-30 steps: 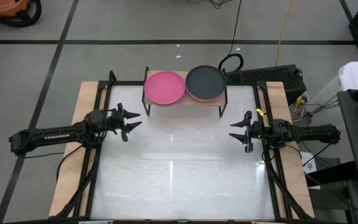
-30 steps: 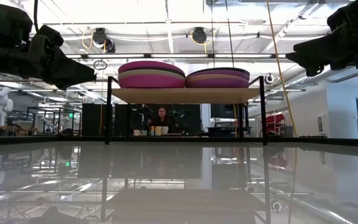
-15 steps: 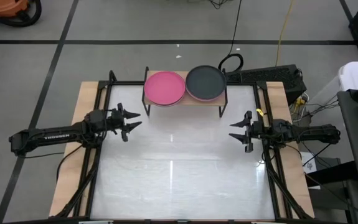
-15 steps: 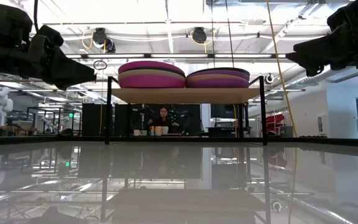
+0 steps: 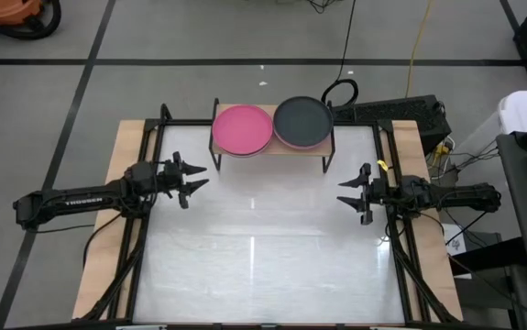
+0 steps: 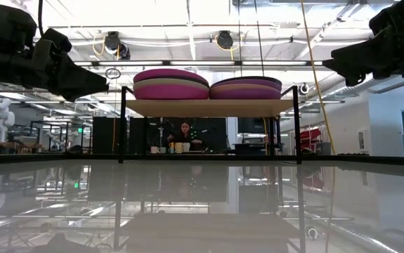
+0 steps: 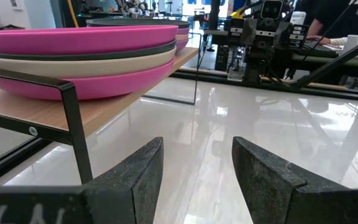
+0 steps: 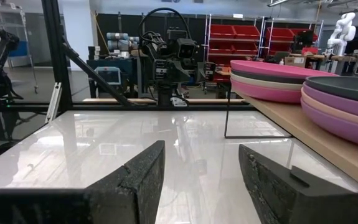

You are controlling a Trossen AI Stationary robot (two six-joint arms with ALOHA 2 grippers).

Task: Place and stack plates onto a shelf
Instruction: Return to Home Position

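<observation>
Two stacks of flat, round, matte plates sit side by side on a small light-wood shelf (image 6: 209,107) with thin black metal legs, which stands at the middle of the table's far edge. The left stack (image 5: 242,128) reads, from the top down, hot pink, dark grey, beige, hot pink. The right stack (image 5: 302,121) has a dark grey plate on top with purple plates beneath it. The two stacks sit just beside each other and take up the board from end to end.

The left gripper (image 5: 194,181) hangs over the left side of the table, nearer than the shelf and to its left, pointing right toward the centre. Its two dark fingers (image 7: 138,177) are about half open and hold nothing. The right gripper (image 5: 344,192) hangs over the right side, nearer than the shelf's right end, pointing left. Its fingers (image 8: 135,177) are also about half open and empty. Both grippers are raised off the table, about level with the plates, and well apart from the shelf and from each other.

A broad stretch of glossy white tabletop (image 5: 263,266) with wooden side edges lies between the two grippers and runs to the near edge. The gap under the shelf board is open between its legs. Through it, the low view shows a person (image 6: 185,131) seated far back in the room. A black cable loop (image 5: 340,92) lies on the floor just behind the shelf's right end.
</observation>
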